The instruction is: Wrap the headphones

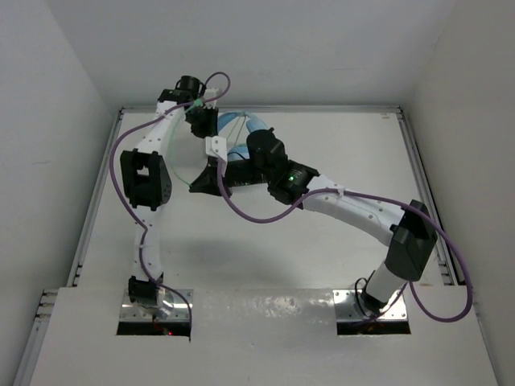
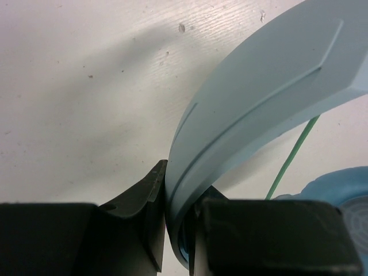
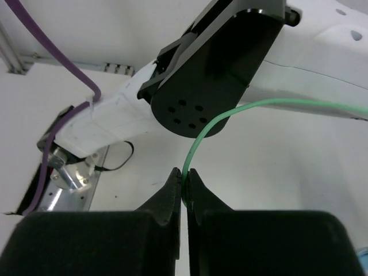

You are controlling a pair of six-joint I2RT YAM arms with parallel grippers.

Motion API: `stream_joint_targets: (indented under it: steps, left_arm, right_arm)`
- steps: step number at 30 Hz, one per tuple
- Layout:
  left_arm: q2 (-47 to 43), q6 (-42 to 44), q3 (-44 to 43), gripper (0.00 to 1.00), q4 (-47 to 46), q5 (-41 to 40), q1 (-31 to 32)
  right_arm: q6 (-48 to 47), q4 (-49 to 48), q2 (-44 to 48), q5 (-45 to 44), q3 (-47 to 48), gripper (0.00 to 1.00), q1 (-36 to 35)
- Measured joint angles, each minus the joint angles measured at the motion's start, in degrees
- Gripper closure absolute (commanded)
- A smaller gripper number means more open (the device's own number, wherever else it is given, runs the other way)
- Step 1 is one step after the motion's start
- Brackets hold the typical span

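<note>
The light blue over-ear headphones [image 1: 241, 121] are held up at 12 o'clock above the white table [image 1: 346, 145]. The left gripper [image 2: 172, 213] is clamped on their padded headband [image 2: 259, 86], which arcs toward 2 o'clock. The right gripper [image 3: 184, 185] is closed, pinching the thin pale green cable [image 3: 259, 104]. In the top view the headphones lie at about 1 o'clock from it. The cable appears partly wound.

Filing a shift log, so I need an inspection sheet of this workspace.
Surface: white table, a few small specks.
Job's things: light blue over-ear headphones with thin pale green cable.
Clutter: nothing seen.
Grippers: left gripper fingers shut on the headphones; right gripper fingers shut on the green cable.
Cables: thick purple robot cables along both arms.
Surroundings: white walls around the table.
</note>
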State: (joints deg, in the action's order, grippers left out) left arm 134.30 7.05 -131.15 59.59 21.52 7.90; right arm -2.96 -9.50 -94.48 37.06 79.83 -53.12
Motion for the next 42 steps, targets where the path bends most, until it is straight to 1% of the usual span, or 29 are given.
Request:
stream_joint_targets:
  steps: [6,10,11,12,13,14,15,16,17,18,23,26,27,29,31,33,34,38,42]
  left_arm:
    - [-0.02,-0.44,-0.04,1.00,-0.70,-0.74,0.24]
    - [-0.04,-1.01,-0.28,1.00,-1.36,-2.01,0.24]
    - [-0.07,-1.22,-0.46,1.00,-1.49,-2.21,0.24]
    - [-0.17,-1.38,-0.59,1.00,-1.64,-2.40,0.24]
    - [-0.37,-1.62,-0.63,1.00,-1.75,-2.64,0.24]
    - [-0.68,-1.95,-0.70,1.00,-1.88,-2.93,0.24]
    - [-1.03,-2.25,-0.85,1.00,-1.97,-3.21,0.24]
    - [-1.55,-2.71,-0.87,1.00,-2.08,-3.61,0.24]
    - [-2.25,-3.08,-0.87,1.00,-2.19,-4.07,0.24]
    - [-2.99,-3.52,-0.90,1.00,-2.36,-4.63,0.24]
    - [-8.59,-6.43,-0.92,1.00,-3.19,-8.48,0.24]
    - [-12.79,-8.35,-0.92,1.00,-3.91,-10.49,0.24]
    - [-14.21,-9.03,-0.92,1.00,-4.24,-11.17,0.24]
    - [-16.35,-10.32,-0.92,1.00,-4.96,-12.52,0.24]
    - [-19.15,-11.28,-1.03,1.00,-5.55,-13.99,0.24]
    - [-20.48,-11.80,-1.81,1.00,-5.77,-15.39,0.24]
    - [-21.00,-11.89,-2.12,1.00,-6.05,-16.06,0.24]
    - [-22.12,-12.02,-2.36,1.00,-6.47,-18.29,0.42]
    - [-22.23,-12.02,-2.36,1.00,-6.34,-19.67,0.52]
  right_arm:
    - [-8.76,2.38,-1.31,-3.80,-0.24,1.00,-1.46]
    - [-13.46,2.29,-3.37,-7.23,-4.50,1.00,-2.21]
    - [-14.12,2.51,-3.80,-8.13,-6.10,0.89,-2.21]
    - [-14.60,2.69,-4.35,-9.33,-7.80,0.76,-2.23]
    - [-15.06,2.97,-4.87,-10.45,-9.07,0.59,-2.25]
    - [-15.43,3.58,-5.60,-11.56,-10.01,0.27,-2.25]
    - [-15.30,3.93,-6.25,-12.70,-10.54,0.18,-2.25]
    - [-15.54,4.04,-6.84,-13.94,-10.84,0.10,-2.25]
    - [-14.93,4.09,-7.32,-15.34,-10.91,0.03,-2.25]
    - [-14.29,4.00,-7.54,-16.74,-10.91,0.01,-2.25]
    - [-10.56,3.13,-7.39,-23.85,-10.84,0.01,-2.25]
    - [-6.84,-0.35,-5.64,-27.76,-13.16,0.01,-2.21]
    - [-5.22,-1.70,-4.22,-29.24,-14.95,0.10,-2.21]
    - [0.07,-5.97,-0.61,-32.87,-19.34,0.23,-1.95]
    - [6.45,-10.47,2.58,-36.37,-23.19,0.28,-1.42]
    - [12.68,-15.98,3.56,-39.12,-25.53,0.18,-0.04]
    - [15.67,-18.18,3.08,-40.92,-25.90,0.11,0.74]
    - [22.56,-25.49,-2.91,-47.50,-25.31,0.09,2.32]
    - [26.99,-29.75,-12.39,-53.57,-22.75,0.09,2.25]
